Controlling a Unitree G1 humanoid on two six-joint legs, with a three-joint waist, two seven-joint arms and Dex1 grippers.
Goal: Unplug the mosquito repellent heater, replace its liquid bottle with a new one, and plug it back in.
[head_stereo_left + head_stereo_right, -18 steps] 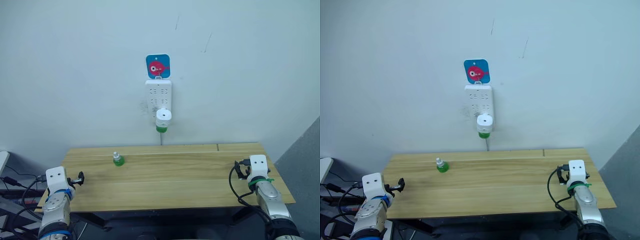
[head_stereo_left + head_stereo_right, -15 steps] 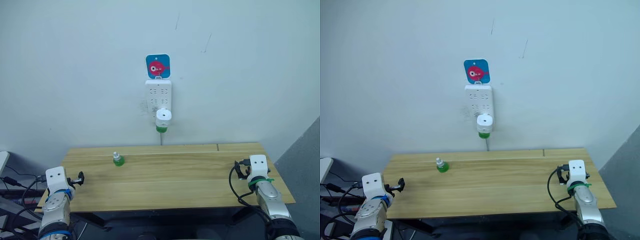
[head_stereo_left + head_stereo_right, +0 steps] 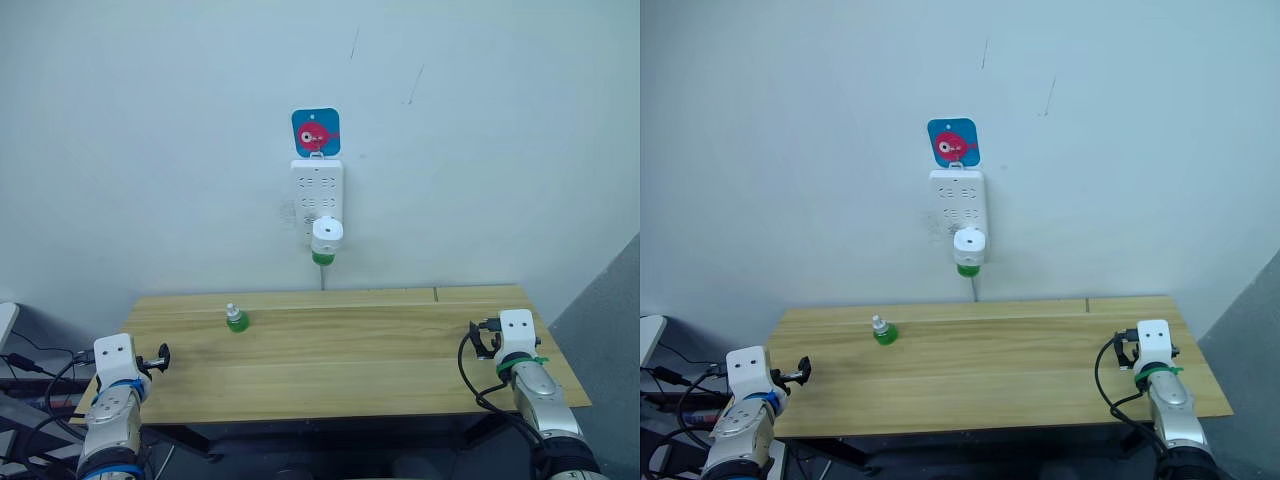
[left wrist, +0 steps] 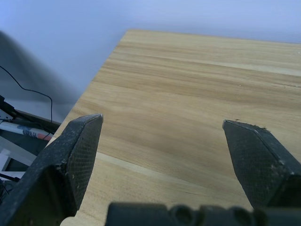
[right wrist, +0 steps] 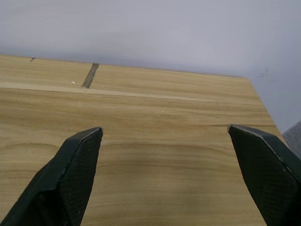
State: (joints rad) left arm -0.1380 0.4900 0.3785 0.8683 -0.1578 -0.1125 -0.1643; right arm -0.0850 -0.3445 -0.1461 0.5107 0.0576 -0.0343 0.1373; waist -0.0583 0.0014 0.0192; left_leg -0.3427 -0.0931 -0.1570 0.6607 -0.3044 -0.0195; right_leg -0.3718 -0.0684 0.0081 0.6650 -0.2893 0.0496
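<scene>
White mosquito repellent heater [image 3: 327,232] sits plugged into the wall socket strip [image 3: 318,195], well above your bench [image 3: 400,360]; left end effector [image 4: 164,141] and right end effector [image 5: 169,150] hover wide open, empty, at opposite bench ends.

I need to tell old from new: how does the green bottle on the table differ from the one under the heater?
The bottle on the table stands free and upright on the wood, whole body and pale cap showing. The bottle in the mosquito repellent heater hangs at the power strip on the wall, with just its green base showing beneath the white shell. Both are small and green.
</scene>
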